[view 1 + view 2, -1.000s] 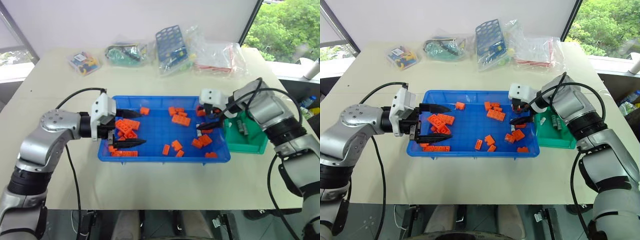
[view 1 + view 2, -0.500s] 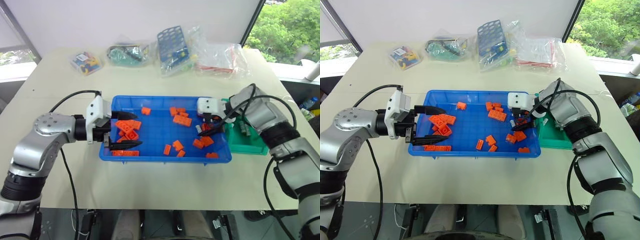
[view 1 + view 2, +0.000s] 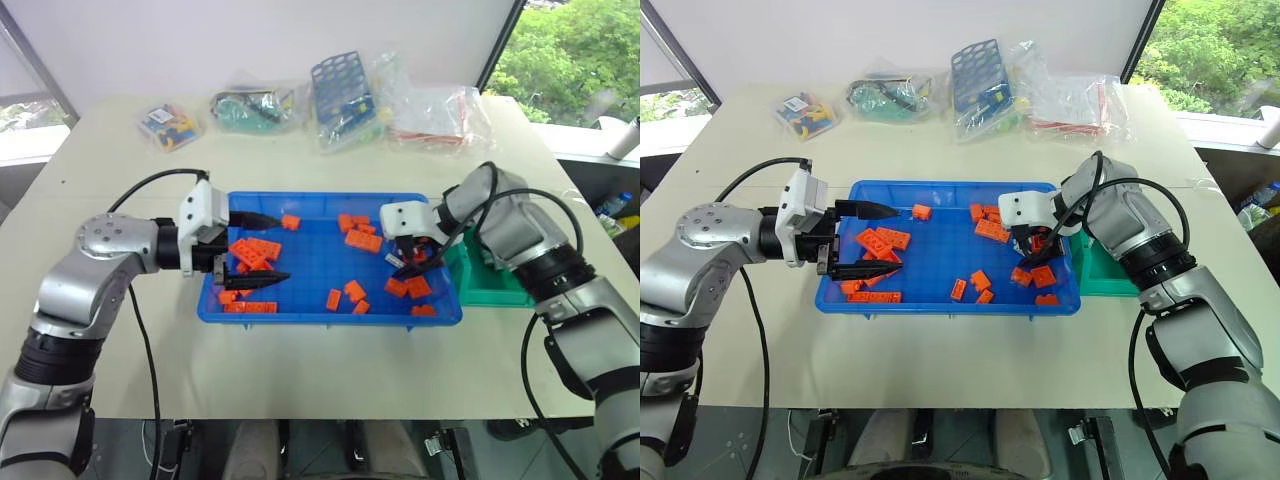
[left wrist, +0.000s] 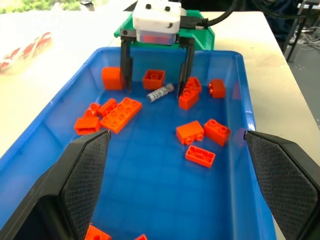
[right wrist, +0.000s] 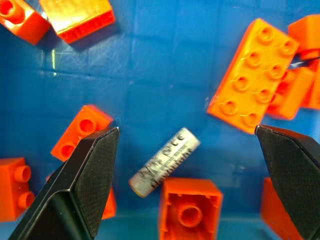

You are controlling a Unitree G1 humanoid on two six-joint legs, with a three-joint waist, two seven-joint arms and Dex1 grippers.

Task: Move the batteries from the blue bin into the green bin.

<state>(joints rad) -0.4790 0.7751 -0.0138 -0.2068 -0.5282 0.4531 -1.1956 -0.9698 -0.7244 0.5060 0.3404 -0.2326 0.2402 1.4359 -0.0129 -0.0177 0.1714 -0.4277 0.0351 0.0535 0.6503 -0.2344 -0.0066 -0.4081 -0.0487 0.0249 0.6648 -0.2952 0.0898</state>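
I've got the right gripper (image 4: 156, 82) poised over the right end of the blue bin (image 3: 300, 309), jaws spread wide with nothing between them. Right below sits one battery (image 5: 164, 161), a silver-grey cylinder lying flat on the blue floor, straddled by my two fingers (image 5: 80, 185) but not touched yet. Orange bricks (image 5: 248, 83) crowd in close, one just beside the battery's near end, so I judge the close will need care.

The left gripper (image 3: 878, 240) hovers at the bin's left end, jaws apart and empty, above a cluster of bricks.

The green bin (image 3: 492, 285) sits against the blue bin's right edge on the tabletop (image 3: 300, 370). I can't make out its contents from here, my arm covers much of it. I can pick out only this one battery in the blue bin, and it's not lifted yet.
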